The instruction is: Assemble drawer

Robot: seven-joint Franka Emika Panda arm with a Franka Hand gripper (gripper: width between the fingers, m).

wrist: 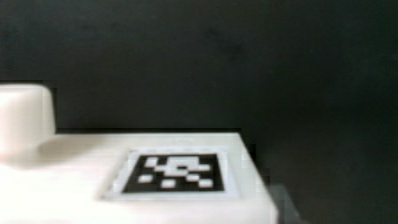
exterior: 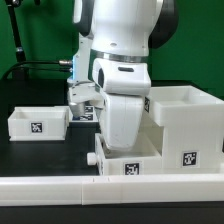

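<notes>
The tall white box housing stands at the exterior view's right, with a tag on its front. One small tray with a tag sits at the left. A second tray with a tag and a side knob sits in front, below the arm. My gripper hangs low in the front tray, at the bottom of the arm's large white link, which partly hides it. The wrist view shows a white part with a tag close below and a rounded white knob-like piece beside it. My fingers do not show clearly.
A low white border wall runs along the front of the black table. The marker board lies farther back, left of the arm's large white link, mostly hidden. A green backdrop and a black cable are behind.
</notes>
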